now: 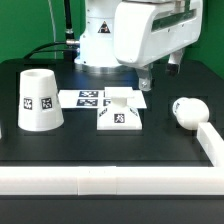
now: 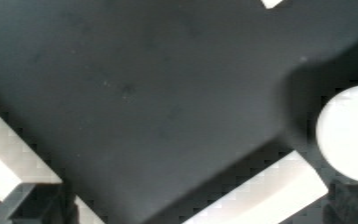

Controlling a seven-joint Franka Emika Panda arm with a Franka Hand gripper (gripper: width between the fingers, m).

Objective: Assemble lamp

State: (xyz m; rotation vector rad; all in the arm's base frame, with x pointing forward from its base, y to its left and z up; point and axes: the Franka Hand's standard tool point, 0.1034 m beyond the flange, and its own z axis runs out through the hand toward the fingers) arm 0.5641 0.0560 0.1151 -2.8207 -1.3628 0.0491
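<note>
Hovering behind the square base (image 1: 120,118), the gripper (image 1: 147,80) holds nothing, its jaws open, while the shade (image 1: 39,100) stands at the exterior view's left and the bulb (image 1: 186,111) lies at its right by the white rail (image 1: 212,145).

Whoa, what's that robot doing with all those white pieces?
It's building a lamp, but nothing is joined yet. The end effector hangs in the air above the black table, close to the square base, and it holds nothing. The shade stands on the exterior view's left, and the round bulb lies on its right. All three parts sit apart.
</note>
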